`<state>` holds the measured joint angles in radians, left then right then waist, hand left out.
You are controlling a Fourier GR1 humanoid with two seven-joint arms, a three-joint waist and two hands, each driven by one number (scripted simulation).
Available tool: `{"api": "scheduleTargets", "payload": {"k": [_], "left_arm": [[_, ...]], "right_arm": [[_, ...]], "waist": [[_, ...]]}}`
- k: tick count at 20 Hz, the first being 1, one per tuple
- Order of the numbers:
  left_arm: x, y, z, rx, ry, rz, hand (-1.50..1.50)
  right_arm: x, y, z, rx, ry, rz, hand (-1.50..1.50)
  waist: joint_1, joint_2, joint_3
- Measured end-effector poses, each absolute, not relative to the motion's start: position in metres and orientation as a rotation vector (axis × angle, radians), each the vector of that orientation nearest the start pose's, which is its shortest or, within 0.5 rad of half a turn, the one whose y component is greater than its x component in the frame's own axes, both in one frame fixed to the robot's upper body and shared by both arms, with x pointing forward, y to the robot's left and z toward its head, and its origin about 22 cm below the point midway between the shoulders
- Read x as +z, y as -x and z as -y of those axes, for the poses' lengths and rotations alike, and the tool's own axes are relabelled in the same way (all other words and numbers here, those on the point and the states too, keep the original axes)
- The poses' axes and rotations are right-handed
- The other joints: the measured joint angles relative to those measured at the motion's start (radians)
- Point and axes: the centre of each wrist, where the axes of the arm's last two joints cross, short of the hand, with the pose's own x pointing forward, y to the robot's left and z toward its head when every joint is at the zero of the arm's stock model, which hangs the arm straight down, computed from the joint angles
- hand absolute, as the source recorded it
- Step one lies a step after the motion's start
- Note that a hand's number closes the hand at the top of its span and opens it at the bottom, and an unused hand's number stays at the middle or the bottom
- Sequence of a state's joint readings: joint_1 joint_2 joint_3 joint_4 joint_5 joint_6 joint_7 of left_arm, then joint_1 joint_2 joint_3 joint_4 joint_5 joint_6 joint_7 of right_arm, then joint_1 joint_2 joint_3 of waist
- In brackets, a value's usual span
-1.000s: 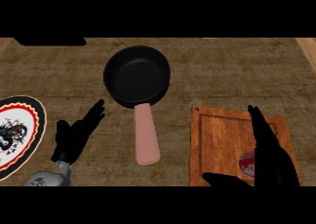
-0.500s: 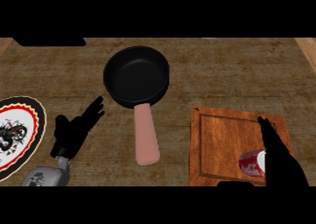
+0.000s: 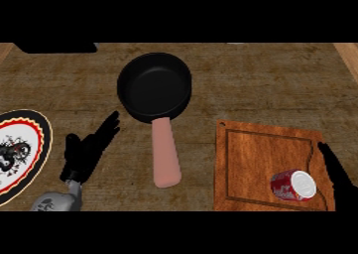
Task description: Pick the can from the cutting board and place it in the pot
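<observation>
While the red metal can [image 3: 293, 185] lies on the wooden cutting board [image 3: 264, 158], the right hand [image 3: 341, 178] waits beside it, fingers straight and holding nothing.

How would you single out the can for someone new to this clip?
Find the wooden cutting board at the counter's right. In its near right corner lies the can, beside the right hand. It is the only red thing with a silver top.

The left hand [image 3: 90, 149] is seen as matt black throughout, with slender tapering fingers and a thumb; below it a grey, rounded forearm [image 3: 55, 202] with a pale metallic sheen is joined at a narrow wrist; the right hand [image 3: 341, 181] is likewise plain black, unmarked.
</observation>
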<state>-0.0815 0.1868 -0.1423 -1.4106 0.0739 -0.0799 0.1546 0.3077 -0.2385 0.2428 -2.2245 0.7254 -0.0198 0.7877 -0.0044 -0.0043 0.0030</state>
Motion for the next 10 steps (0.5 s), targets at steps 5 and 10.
{"api": "scheduleTargets", "payload": {"k": [5,10], "left_arm": [[-0.016,-0.257,-0.246,-0.278,0.067,1.309,0.00],[-0.018,-0.256,-0.241,-0.277,0.061,1.314,0.00]], "right_arm": [[0.084,-0.152,0.230,0.317,0.702,1.213,-1.50],[0.061,-0.153,0.236,0.244,0.624,1.239,-1.50]], "waist": [[0.001,0.001,-0.001],[0.000,0.001,0.000]]}}
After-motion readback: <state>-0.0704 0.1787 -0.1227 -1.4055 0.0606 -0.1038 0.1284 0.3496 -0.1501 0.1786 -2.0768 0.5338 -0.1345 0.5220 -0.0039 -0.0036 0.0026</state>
